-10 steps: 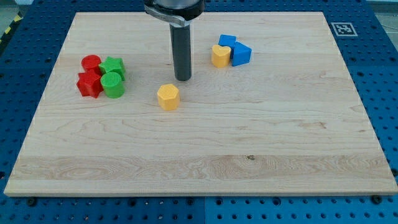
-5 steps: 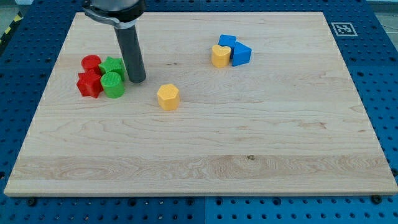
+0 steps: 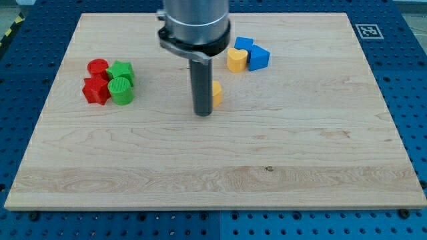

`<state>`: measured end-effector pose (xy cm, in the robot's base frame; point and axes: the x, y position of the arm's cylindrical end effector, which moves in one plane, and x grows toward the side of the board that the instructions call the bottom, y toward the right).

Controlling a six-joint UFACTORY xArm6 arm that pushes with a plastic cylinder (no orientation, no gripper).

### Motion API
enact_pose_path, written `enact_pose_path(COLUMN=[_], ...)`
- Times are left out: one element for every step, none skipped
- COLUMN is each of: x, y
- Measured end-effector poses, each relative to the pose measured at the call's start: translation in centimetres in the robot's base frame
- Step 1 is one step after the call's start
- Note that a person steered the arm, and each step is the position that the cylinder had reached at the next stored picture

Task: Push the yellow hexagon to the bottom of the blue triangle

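Observation:
My tip (image 3: 203, 113) rests on the board near its middle, touching the left side of the yellow hexagon (image 3: 217, 93), which the rod mostly hides. The blue triangle (image 3: 259, 58) lies up and to the right of the hexagon, near the view's top. A second blue block (image 3: 243, 45) sits just above and left of it. A yellow heart-shaped block (image 3: 235, 60) touches the triangle's left side.
A cluster at the view's left holds a red cylinder (image 3: 98, 67), a red star block (image 3: 95, 90), a green star block (image 3: 121, 70) and a green cylinder (image 3: 121, 91). The wooden board (image 3: 213, 167) is ringed by blue pegboard. A fiducial marker (image 3: 366, 30) sits at its top right corner.
The tip swung from the left, near the green blocks, round to the hexagon's left side. The yellow hexagon has moved right and slightly up, toward the blue triangle.

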<state>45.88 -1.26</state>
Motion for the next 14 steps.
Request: enact_pose_path(x=[-1.5, -3.3, -3.3, -4.3, -4.7, -4.7, -6.3, -8.5, -8.8, -6.2, -5.1, -5.1, -5.5, -7.5], y=[1.4, 2.3, 2.4, 0.1, -0.2, -2.5, -4.4, -2.9, -1.1, -0.5, -0.5, -0.1, -1.2, -1.9])
